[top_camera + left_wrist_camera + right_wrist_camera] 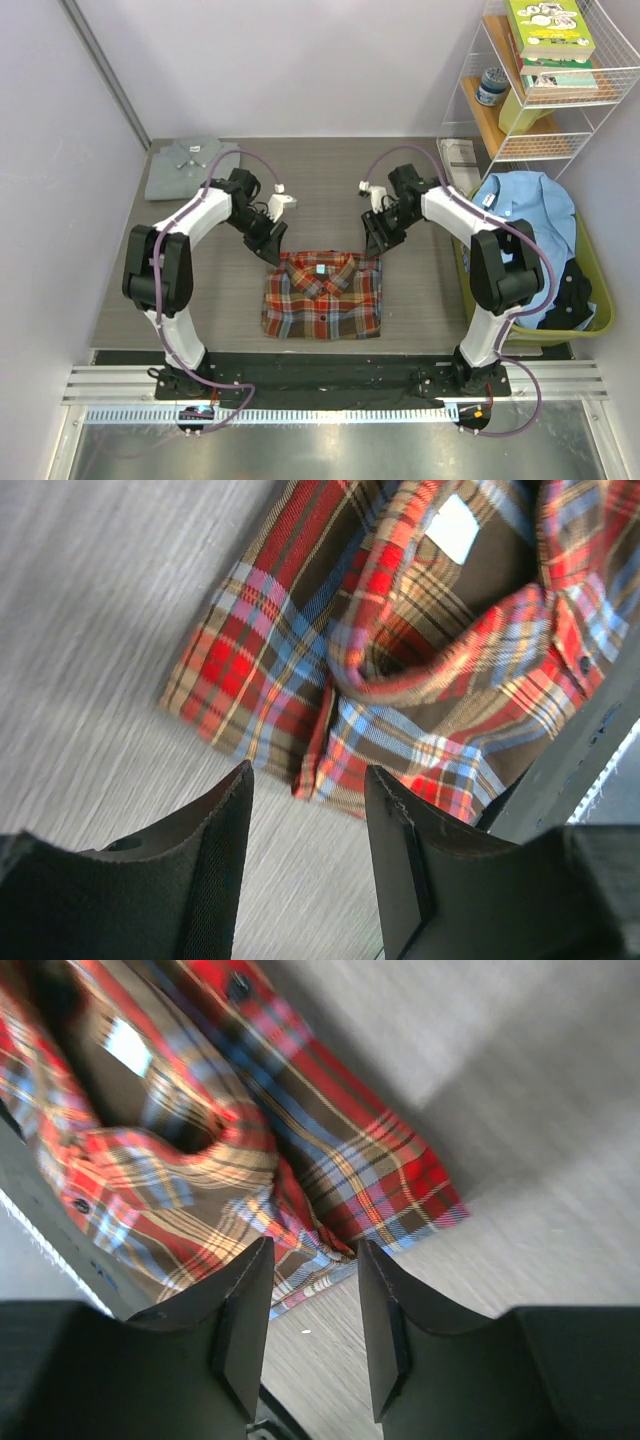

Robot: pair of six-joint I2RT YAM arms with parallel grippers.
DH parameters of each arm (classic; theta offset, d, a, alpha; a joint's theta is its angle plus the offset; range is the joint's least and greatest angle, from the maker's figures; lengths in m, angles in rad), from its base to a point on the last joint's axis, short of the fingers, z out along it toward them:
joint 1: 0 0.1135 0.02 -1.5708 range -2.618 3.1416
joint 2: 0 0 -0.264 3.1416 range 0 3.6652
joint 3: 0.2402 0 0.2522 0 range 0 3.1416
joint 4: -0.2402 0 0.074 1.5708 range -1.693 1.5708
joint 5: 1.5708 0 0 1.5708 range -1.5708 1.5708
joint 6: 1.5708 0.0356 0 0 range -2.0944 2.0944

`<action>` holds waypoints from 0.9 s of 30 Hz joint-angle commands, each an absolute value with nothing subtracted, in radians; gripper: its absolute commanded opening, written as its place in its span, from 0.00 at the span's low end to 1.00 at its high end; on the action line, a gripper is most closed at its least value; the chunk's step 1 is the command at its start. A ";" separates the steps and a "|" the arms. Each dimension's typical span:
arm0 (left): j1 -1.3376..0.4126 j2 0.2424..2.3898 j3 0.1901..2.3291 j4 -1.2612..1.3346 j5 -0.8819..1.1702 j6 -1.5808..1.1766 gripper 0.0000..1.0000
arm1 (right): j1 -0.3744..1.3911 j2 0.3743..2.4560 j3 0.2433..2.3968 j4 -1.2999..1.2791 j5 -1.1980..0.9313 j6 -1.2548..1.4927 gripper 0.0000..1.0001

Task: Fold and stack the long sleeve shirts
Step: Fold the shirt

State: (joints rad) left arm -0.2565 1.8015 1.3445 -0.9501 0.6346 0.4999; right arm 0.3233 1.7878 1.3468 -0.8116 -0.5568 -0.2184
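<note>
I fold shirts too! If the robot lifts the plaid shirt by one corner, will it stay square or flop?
Probably flop: the plaid shirt is soft cloth, its collar curling loosely, so it would likely droop and unfold. It looks thin, lying flat on the table, so probably light. Pushed, it might bunch up rather than slide whole.

Folded shirt (pixel 323 295) sits centre of table (pixel 420 300); second shirt (pixel 190 165) far-left behind it, basket (pixel 600 285) right of it, wire shelf (pixel 500 125) far-right behind it.

We see a folded red-orange, brown and blue plaid flannel shirt (pixel 322 298) at centre, a pale grey shirt (pixel 186 166) far left.
</note>
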 commanded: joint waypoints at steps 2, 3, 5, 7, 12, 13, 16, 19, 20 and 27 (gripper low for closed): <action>-0.290 1.858 1.324 -0.904 0.606 0.476 0.49 | 0.337 1.818 1.283 -0.779 -0.551 -0.201 0.48; -0.291 1.867 1.316 -0.891 0.600 0.474 0.50 | 0.339 1.822 1.278 -0.778 -0.543 -0.202 0.48; -0.304 1.878 1.298 -0.885 0.589 0.477 0.50 | 0.341 1.836 1.264 -0.776 -0.543 -0.212 0.48; -0.313 1.890 1.286 -0.885 0.583 0.482 0.50 | 0.345 1.842 1.256 -0.776 -0.548 -0.212 0.49; -0.333 1.907 1.267 -0.888 0.555 0.483 0.51 | 0.347 1.856 1.236 -0.762 -0.549 -0.212 0.50; -0.334 1.908 1.263 -0.888 0.555 0.485 0.51 | 0.348 1.856 1.235 -0.758 -0.549 -0.212 0.49; -0.333 1.907 1.255 -0.891 0.554 0.483 0.43 | 0.348 1.852 1.223 -0.752 -0.561 -0.213 0.33; -0.334 1.862 1.267 -0.917 0.594 0.476 0.34 | 0.348 1.818 1.220 -0.755 -0.569 -0.212 0.11; -0.334 1.833 1.273 -0.940 0.609 0.476 0.34 | 0.348 1.807 1.220 -0.756 -0.572 -0.210 0.06; -0.344 1.773 1.344 -1.031 0.643 0.474 0.14 | 0.348 1.735 1.223 -0.758 -0.551 -0.202 0.01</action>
State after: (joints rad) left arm -0.3351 1.8343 1.2793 -0.9607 0.5911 0.4751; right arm 0.3412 1.8229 1.2129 -0.7712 -0.5522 -0.2054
